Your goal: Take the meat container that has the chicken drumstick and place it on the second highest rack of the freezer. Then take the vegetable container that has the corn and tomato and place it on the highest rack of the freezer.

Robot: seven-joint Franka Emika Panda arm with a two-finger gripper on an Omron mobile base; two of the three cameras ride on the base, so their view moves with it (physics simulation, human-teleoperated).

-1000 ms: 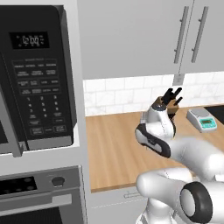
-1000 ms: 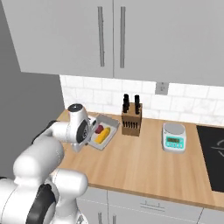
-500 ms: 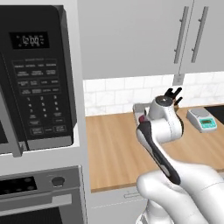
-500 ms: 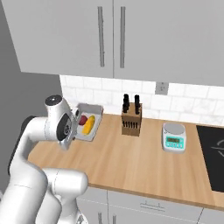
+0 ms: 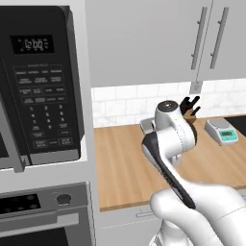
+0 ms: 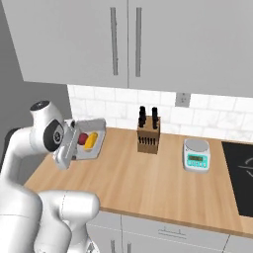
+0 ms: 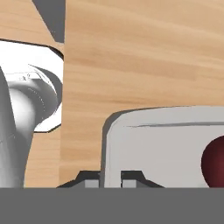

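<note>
My gripper (image 6: 74,144) is shut on the rim of the vegetable container (image 6: 92,132), a pale grey tray held slightly above the wooden counter (image 6: 148,173) at its left end. Inside lie the dark-red tomato (image 6: 82,139) and the yellow corn (image 6: 91,142). In the hand view the fingertips (image 7: 91,183) clamp the container's edge (image 7: 153,144), with the tomato (image 7: 214,162) at the right. A corner of the container (image 5: 147,126) peeks out behind my arm in the left base view. The freezer, its racks and the meat container are out of view.
A knife block (image 6: 148,134) stands at the back of the counter, with a small kitchen scale (image 6: 196,154) to its right and a black cooktop (image 6: 242,173) beyond that. A microwave (image 5: 41,86) and a wall oven (image 5: 43,211) sit left of the counter. Wall cabinets (image 6: 123,39) hang overhead.
The arm has swung left along the counter, carrying the vegetable container away from the knife block. The gripper has stayed shut on it.
</note>
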